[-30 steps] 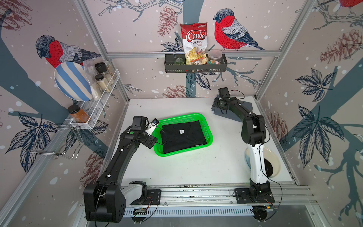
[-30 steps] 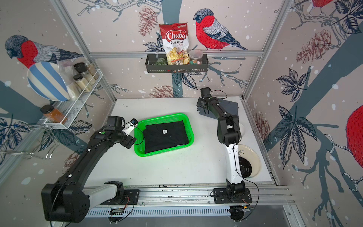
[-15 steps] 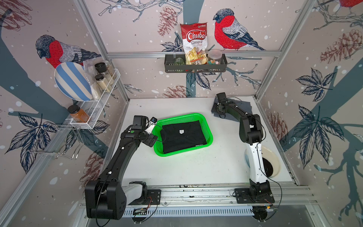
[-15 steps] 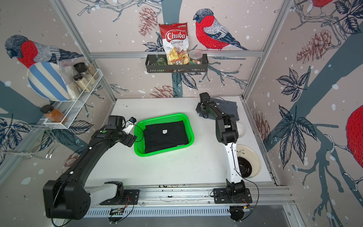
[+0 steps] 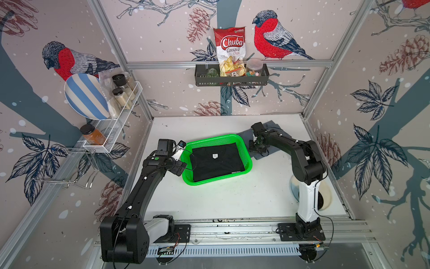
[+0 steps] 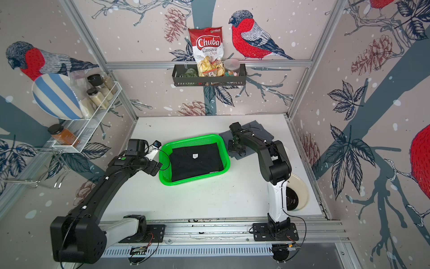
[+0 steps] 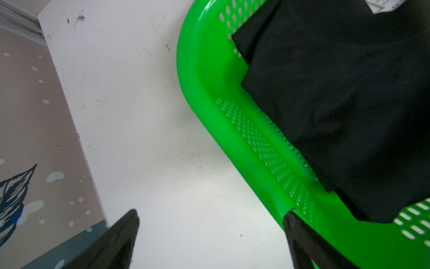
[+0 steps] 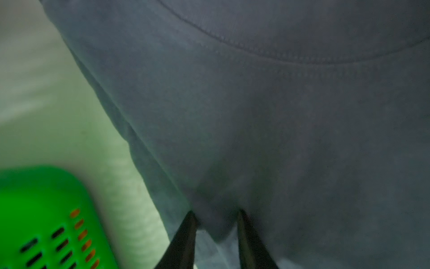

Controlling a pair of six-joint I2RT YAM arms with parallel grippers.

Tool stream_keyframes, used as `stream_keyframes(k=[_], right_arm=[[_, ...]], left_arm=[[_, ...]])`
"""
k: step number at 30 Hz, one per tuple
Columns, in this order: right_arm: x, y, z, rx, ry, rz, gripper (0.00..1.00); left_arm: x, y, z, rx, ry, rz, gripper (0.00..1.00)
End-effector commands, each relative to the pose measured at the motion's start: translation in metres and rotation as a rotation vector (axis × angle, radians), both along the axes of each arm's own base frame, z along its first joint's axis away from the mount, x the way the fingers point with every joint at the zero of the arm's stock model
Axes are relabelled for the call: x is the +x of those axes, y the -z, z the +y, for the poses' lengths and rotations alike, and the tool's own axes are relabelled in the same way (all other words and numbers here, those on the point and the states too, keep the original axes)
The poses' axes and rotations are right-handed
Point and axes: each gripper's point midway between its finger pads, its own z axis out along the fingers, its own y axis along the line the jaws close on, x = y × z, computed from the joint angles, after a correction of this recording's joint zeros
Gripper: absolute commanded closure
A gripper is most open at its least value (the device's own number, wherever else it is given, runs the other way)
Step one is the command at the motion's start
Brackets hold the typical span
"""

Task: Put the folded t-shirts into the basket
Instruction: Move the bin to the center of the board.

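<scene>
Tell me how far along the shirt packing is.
Done: the black shirt lies in the basket. In hand: the right claw pinches the grey shirt, outside the basket. To do: lifting it in. The left claw is open, empty.

Two robot arms, the left arm (image 5: 149, 186) and the right arm (image 5: 300, 151), share one desk (image 5: 232, 200) with one green basket (image 5: 216, 180). Two folded t-shirts show: one black t-shirt (image 5: 216, 163) in the basket, and one grey t-shirt (image 8: 256, 116) towards the desk's far right corner. The walls carry one chips bag (image 5: 230, 51), one striped plate (image 5: 85, 96), one black shelf (image 5: 232, 81) and one white rack (image 5: 121, 121).
</scene>
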Motion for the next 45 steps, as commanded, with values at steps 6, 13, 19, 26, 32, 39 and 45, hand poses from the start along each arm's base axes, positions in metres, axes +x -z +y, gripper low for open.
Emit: stream_keyframes(k=[6,13,19,26,32,39,45], right_arm=[[-0.099,0.000,0.035,-0.043,-0.114,0.201,0.62],[-0.106,-0.022,0.086,0.096,-0.114,0.151,0.59],[-0.121,-0.015,0.150,0.141,-0.135,0.115,0.60],[-0.123,-0.020,0.176,0.175,-0.146,0.109,0.60],[-0.094,-0.053,0.131,0.185,-0.071,0.062,0.58],[-0.055,-0.055,0.022,0.114,0.136,0.013,0.54],[-0.080,-0.015,-0.004,0.102,0.243,0.096,0.59]], left_arm=[[0.012,-0.013,0.019,0.085,-0.059,-0.067,0.04],[0.009,-0.016,0.028,0.115,-0.068,-0.072,0.04],[0.003,-0.031,0.026,0.105,-0.035,-0.070,0.04],[-0.001,-0.052,0.002,-0.004,0.053,-0.063,0.04],[-0.017,-0.060,-0.054,-0.208,0.258,-0.007,0.04],[0.002,-0.084,-0.129,-0.228,0.441,-0.031,0.04],[0.044,-0.087,-0.176,-0.230,0.470,-0.064,0.05]])
